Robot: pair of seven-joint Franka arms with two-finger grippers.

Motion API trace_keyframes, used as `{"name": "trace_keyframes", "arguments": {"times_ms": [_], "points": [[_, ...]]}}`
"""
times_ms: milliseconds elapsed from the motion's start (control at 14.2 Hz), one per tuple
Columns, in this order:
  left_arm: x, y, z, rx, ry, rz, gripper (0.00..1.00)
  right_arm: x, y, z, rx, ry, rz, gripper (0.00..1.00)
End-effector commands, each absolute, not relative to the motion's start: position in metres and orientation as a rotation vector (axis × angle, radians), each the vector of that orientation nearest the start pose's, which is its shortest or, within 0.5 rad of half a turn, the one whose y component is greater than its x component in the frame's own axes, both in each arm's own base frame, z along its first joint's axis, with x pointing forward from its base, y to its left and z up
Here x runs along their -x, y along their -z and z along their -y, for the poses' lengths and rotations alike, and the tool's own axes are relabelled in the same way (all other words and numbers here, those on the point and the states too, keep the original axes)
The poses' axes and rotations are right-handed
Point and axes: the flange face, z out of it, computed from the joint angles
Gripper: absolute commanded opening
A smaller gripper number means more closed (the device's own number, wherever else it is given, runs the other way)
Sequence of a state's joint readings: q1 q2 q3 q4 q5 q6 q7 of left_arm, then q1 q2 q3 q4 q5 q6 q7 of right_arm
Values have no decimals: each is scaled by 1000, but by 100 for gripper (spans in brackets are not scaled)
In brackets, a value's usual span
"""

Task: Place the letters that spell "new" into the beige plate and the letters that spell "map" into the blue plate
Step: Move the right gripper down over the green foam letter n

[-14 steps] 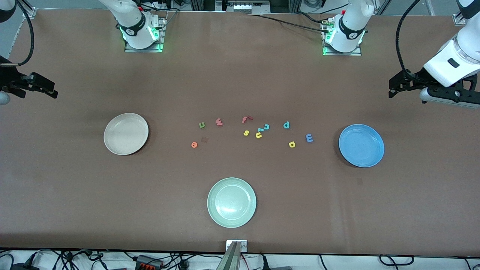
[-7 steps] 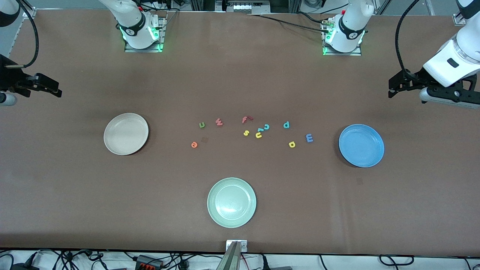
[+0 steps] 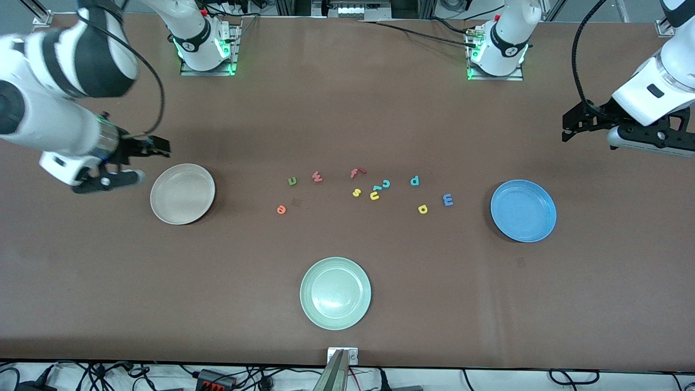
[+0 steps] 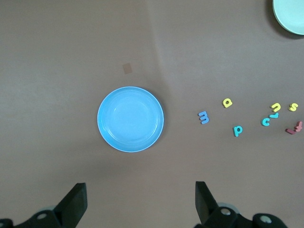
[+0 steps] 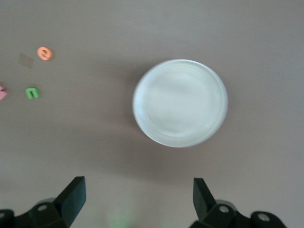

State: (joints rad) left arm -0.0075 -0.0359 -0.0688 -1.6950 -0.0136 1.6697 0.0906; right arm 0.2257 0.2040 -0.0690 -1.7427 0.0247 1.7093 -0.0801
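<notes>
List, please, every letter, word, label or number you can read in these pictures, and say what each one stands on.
No printed words, labels or numbers are readable; the only text is loose foam letters lying on the brown table:
"n", green
"w", dull red
"e", orange
"f", red
"s", yellow
"u", yellow
"c", teal
"p", teal
"a", yellow
"m", blue

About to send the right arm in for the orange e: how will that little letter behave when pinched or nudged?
The orange e looks like thin foam lying flat on the table, so it is probably very light and would likely slide if nudged. Being flat, it should not roll. It is tiny beside the beige plate, so a pinch may squash or flick it.
</notes>
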Motion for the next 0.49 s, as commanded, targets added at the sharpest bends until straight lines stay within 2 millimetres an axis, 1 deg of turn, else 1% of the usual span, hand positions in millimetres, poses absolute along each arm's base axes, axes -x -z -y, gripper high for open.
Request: {"name": "trace_keyframes", "arguments": {"times_ms": [0,141,211,423], "points": [[-546,-600,45,3146,32,-278,100,-593,-406,-134,3076,-360,399,100],[-546,-600,45,3146,32,-278,100,-592,-383,-175,3100,-350,378,100],[-546,-600,45,3146,32,-278,100,-589,-370,-195,3104,-358,401,100],[-546,-600,45,3146,32,-278,100,-582,-322,-236,3120,-398,441,100]]}}
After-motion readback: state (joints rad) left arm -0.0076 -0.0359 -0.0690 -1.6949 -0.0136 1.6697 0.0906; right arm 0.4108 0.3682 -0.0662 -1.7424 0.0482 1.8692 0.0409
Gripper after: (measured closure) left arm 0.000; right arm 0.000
